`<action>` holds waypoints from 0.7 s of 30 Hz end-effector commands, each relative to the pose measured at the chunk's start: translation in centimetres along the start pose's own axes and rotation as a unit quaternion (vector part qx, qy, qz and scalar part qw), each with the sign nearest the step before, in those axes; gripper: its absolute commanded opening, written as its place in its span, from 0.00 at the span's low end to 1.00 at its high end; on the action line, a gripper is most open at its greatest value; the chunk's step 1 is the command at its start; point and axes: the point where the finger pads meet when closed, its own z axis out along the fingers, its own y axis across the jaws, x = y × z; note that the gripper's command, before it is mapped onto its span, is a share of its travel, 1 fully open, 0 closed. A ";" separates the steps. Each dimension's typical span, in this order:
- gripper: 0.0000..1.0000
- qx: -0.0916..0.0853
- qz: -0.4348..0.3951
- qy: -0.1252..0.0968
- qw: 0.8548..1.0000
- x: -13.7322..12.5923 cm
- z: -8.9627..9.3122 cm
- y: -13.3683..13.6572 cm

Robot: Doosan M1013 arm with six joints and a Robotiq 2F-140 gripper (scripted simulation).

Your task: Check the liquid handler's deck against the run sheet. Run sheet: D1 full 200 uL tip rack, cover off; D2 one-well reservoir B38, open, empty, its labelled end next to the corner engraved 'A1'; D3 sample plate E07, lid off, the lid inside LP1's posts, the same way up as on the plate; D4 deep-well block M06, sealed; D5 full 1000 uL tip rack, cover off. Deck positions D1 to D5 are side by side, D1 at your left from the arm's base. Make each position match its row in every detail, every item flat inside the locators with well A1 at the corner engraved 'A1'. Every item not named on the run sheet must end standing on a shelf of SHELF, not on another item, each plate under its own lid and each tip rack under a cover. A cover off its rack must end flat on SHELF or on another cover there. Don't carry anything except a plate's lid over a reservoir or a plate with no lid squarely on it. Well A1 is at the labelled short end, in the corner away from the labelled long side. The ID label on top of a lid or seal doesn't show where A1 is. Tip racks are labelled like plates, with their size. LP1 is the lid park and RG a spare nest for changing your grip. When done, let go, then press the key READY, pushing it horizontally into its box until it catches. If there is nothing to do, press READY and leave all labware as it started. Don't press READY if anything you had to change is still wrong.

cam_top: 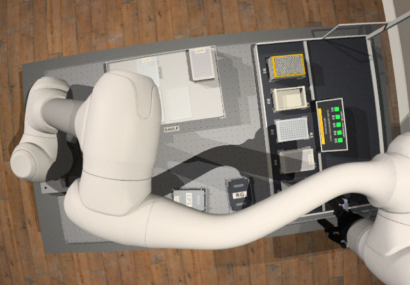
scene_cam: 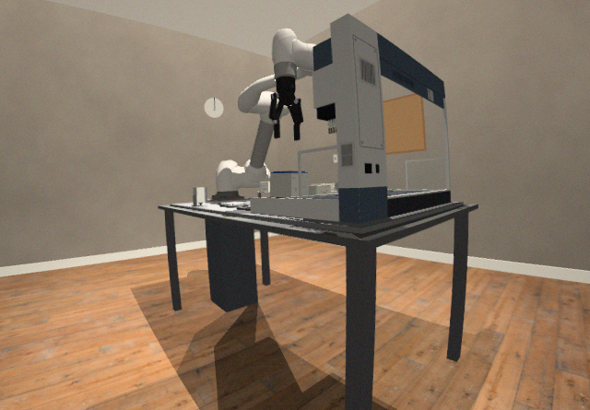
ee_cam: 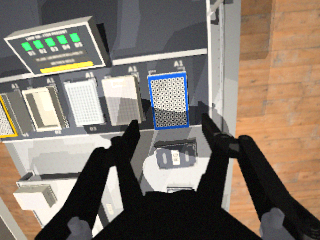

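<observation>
My gripper (cam_top: 338,220) (scene_cam: 286,132) (ee_cam: 169,125) is open and empty. It hangs high above the table, beside the deck's D5 end. In the deck, a yellow-rimmed tip rack (cam_top: 287,65) (ee_cam: 4,120) sits at D1 with no cover. An open cream reservoir (cam_top: 289,98) (ee_cam: 42,106) sits at D2. A white well plate (cam_top: 291,129) (ee_cam: 84,101) sits at D3 without a lid. A sealed deep-well block (cam_top: 296,160) (ee_cam: 122,100) sits at D4. A blue-rimmed tip rack (ee_cam: 169,100) sits uncovered at D5; the arm hides it in the top view.
SHELF (cam_top: 211,93) holds a deep-well block, a plate half hidden by the arm, and a flat clear cover (cam_top: 179,102). LP1 (cam_top: 189,197) and the RG nest (cam_top: 239,194) (ee_cam: 175,155) lie before the deck. A status panel (cam_top: 331,124) (ee_cam: 55,45) shows green lights.
</observation>
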 end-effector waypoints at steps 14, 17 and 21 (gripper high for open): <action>0.66 0.000 0.000 0.001 1.000 0.0 2.0 0.0; 0.66 0.000 0.000 0.001 1.000 0.0 2.5 0.0; 0.66 0.000 0.000 0.001 1.000 0.0 2.9 0.0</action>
